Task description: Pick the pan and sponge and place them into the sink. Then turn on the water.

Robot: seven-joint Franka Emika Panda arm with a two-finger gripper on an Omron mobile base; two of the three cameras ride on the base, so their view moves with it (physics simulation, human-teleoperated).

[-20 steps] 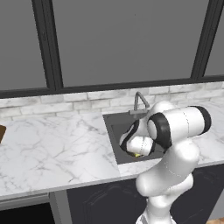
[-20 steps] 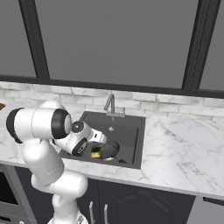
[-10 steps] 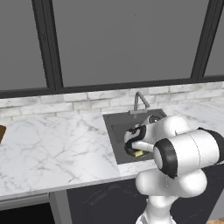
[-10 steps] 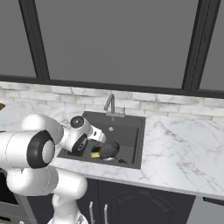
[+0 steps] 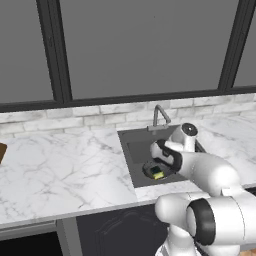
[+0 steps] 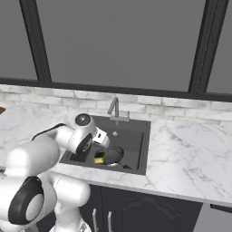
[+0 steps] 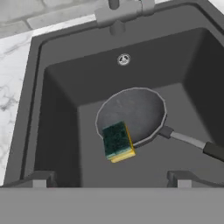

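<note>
Moved: since a second ago I've swung the arm's big elbow down toward the base and raised the hand, so it looks down into the sink (image 7: pixel 52 87) from above its front edge; pan and sponge lie where they lay.
Gripper: the gripper (image 7: pixel 111 177) stands fully open with nothing between its tips, hovering over the near rim of the basin.
Pan: the pan (image 7: pixel 135 111) sits flat on the basin floor, handle pointing to the right in the hand view.
Sponge: the sponge (image 7: pixel 117 141) rests green side up on the pan's near rim, half over the edge and slightly tilted.
Faucet: the faucet (image 5: pixel 160 116) rises at the back edge by the counter (image 5: pixel 60 170); I see no water running, though a thin stream would be hard to spot at this size.
Handling, pan: I judge it stiff, fairly heavy and slick; the handle would be the place to take it.
Handling, sponge: light and soft, it squashes, so a grip across the short sides would suit.
Next: both are in the sink, so I judge the faucet lever is what remains, a small stiff part to push.
</note>
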